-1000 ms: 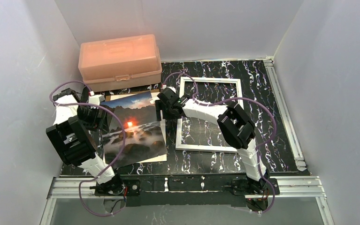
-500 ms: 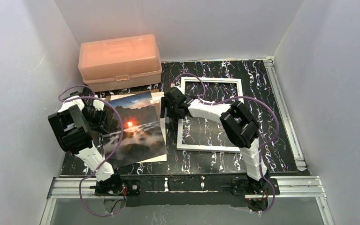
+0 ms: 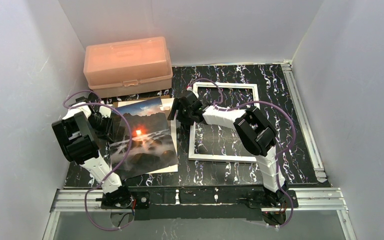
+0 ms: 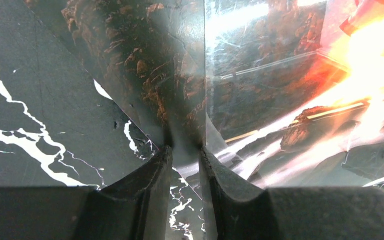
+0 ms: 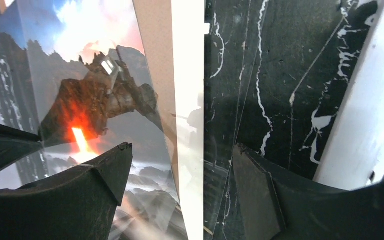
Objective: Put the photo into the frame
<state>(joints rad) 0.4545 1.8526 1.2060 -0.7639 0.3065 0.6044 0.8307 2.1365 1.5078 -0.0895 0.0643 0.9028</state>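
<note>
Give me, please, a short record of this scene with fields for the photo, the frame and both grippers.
photo: glossy rectangular sunset seascape print, face up on black marbled table, left of frame
frame: thin white rectangular frame, lying empty, marble visible through it
left gripper: closing on print's left side
right gripper: open, straddling print's right edge
behind photo: salmon-pink plastic box

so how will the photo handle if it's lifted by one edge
Probably floppy: the photo is a thin sheet lying flat, so it may sag once the left gripper pinches its edge. Its glossy face throws glare, so likely slippery. Looks light, so a push should slide it.
</note>
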